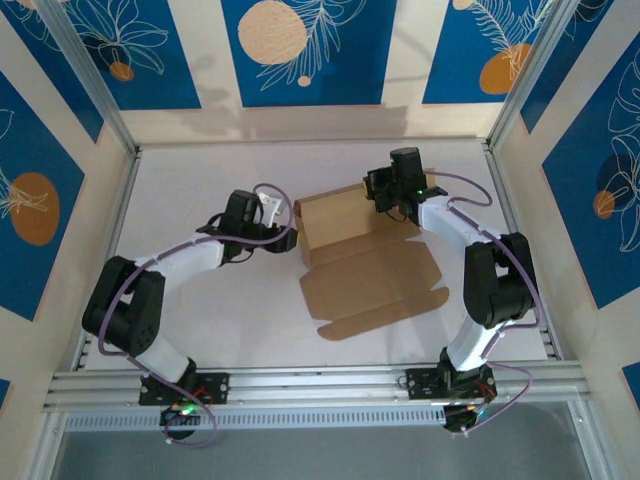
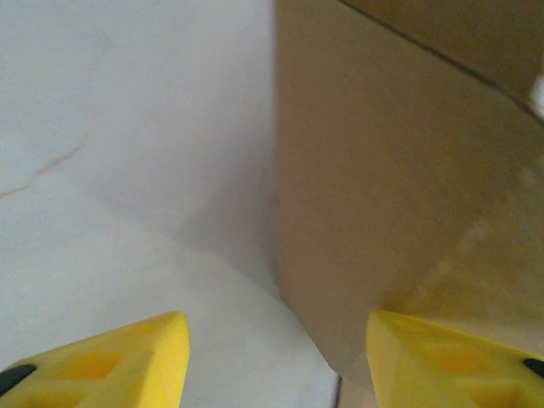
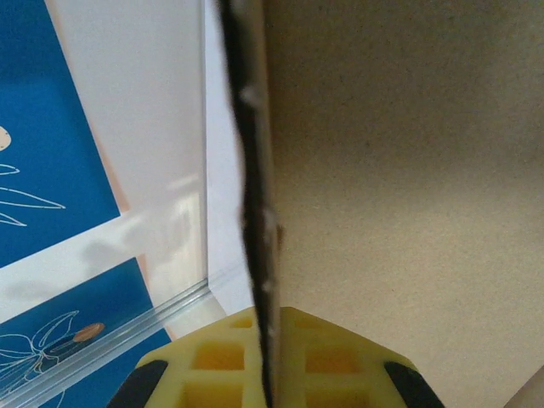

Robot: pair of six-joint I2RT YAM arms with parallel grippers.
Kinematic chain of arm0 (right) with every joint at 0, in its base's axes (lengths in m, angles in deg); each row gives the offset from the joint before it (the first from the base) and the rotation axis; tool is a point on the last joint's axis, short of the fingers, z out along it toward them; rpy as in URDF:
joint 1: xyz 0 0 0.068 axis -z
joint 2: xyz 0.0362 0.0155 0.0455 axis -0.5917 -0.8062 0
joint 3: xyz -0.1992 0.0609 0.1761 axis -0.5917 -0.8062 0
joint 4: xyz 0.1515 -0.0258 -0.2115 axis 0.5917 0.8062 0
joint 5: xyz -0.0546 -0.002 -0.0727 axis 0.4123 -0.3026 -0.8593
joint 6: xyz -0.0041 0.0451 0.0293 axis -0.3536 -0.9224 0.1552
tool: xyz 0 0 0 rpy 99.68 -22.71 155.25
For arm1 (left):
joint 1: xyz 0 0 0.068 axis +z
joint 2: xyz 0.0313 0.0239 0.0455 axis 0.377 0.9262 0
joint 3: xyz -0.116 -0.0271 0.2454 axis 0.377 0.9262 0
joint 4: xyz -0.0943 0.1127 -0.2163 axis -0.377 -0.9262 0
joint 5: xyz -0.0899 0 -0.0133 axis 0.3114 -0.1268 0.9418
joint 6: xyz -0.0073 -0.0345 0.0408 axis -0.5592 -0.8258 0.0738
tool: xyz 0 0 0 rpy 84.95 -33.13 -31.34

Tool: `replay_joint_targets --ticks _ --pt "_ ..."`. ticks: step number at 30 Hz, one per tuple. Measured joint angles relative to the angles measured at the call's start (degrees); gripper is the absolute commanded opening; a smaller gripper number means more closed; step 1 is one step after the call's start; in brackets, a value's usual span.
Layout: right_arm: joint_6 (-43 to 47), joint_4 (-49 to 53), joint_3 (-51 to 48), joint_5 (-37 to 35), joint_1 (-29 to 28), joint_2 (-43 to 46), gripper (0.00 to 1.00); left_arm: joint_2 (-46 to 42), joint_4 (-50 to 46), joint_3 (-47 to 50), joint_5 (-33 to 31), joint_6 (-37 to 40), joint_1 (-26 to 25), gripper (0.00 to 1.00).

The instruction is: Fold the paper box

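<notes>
The paper box (image 1: 372,283) is plain brown cardboard lying mid-table, its near panels flat and its far part (image 1: 335,218) raised into walls. My left gripper (image 1: 291,238) sits at the box's left wall. In the left wrist view it (image 2: 272,365) stands open, with the upright cardboard wall (image 2: 399,170) just ahead and its right finger (image 2: 450,361) close to that wall. My right gripper (image 1: 386,203) is at the middle of the box's far wall. In the right wrist view it (image 3: 270,361) is shut on the thin edge of a cardboard panel (image 3: 255,170), whose broad face (image 3: 408,170) runs off to the right.
The white tabletop (image 1: 200,180) spreads left of and behind the box. An aluminium rail (image 1: 320,380) runs along the near edge by both arm bases. Blue patterned wall panels (image 1: 300,50) and metal posts (image 1: 510,110) close in the back and sides.
</notes>
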Motion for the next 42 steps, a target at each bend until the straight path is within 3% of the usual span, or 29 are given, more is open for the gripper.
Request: replay_joint_targets --ticks 10,27,42 --pt "-0.4 -1.6 -0.1 0.2 -0.4 0.0 0.00 -0.6 4.5 1.5 -2.6 1.2 -1.6 0.65" --pt "-1.5 -6.5 -3.1 0.3 -1.7 0.8 0.00 3.6 12.0 1.4 -4.9 5.8 -2.4 0.66" --pt "-1.3 -6.7 -3.7 0.5 -1.7 1.4 0.00 4.7 18.7 3.0 1.4 7.6 -1.2 0.68"
